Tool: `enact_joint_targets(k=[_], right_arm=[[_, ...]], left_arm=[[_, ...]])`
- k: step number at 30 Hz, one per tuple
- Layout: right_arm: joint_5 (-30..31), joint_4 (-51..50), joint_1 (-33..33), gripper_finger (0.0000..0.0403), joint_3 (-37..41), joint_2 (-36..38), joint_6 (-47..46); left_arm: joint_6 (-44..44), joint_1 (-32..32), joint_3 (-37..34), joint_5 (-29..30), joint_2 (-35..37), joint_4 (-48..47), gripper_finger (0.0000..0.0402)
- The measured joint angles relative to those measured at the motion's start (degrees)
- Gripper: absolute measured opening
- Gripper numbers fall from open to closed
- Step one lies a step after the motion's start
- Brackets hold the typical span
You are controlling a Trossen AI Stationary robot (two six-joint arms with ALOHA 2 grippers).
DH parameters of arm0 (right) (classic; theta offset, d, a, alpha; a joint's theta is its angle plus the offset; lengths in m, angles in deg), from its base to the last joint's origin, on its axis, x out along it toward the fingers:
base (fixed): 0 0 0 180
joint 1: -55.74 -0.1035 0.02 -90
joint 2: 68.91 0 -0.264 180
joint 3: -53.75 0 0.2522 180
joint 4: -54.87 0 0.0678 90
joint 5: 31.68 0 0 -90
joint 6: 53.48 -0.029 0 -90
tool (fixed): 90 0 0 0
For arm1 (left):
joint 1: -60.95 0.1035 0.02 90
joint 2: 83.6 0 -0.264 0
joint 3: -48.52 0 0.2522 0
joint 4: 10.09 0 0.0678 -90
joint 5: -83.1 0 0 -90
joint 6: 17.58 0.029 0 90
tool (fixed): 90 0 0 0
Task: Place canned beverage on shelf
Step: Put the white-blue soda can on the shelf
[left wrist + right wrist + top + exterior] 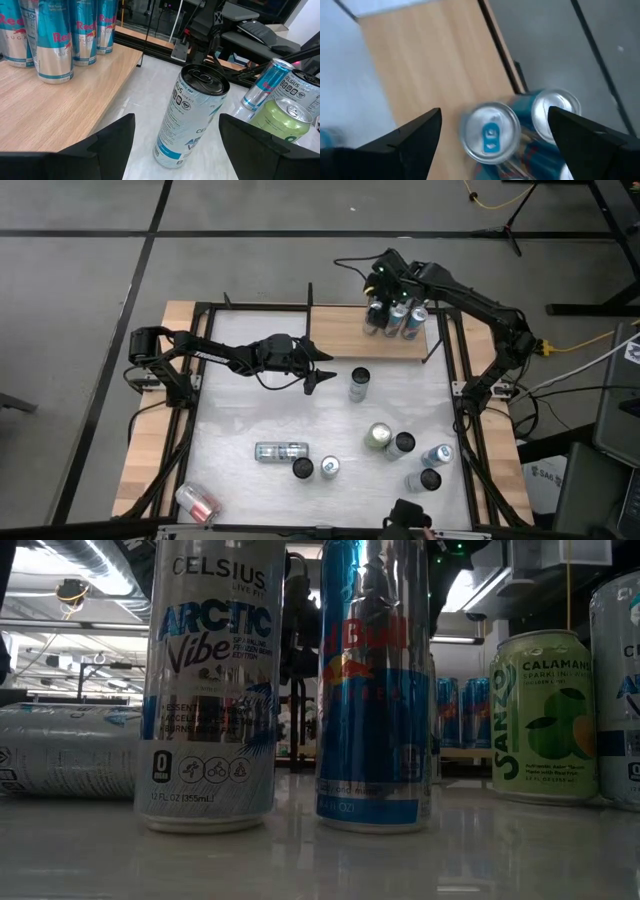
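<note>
White-and-blue aluminium beverage can [192, 120] stands upright, long axis vertical, black top; left gripper [175, 137] partly open just short of it, not touching.

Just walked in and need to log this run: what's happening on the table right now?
The two arms are stocking cans onto the shelf. The right gripper hangs open above the blue cans grouped at the shelf's right end, gripping none. The left gripper, also open, faces an upright white can standing on the table just in front of the shelf. More cans wait nearer the table's front, two of them lying on their sides.
</note>
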Motion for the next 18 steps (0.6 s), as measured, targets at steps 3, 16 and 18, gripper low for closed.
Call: enact_joint_targets(k=[3,16,18], right_arm=[[-5.25,0.00,0.00,0.0353,-0.63,0.02,-0.01],[-25.63,0.28,-3.22,0.0353,-0.68,0.02,-0.20],[-25.69,0.61,-4.96,0.0353,-0.69,0.00,-0.28]], left_arm=[[0.00,0.00,0.00,0.00,0.00,0.00,0.0283],[0.20,0.00,0.00,-0.01,0.02,0.02,0.0283],[0.20,0.00,0.00,-0.02,0.04,0.04,0.0283]])
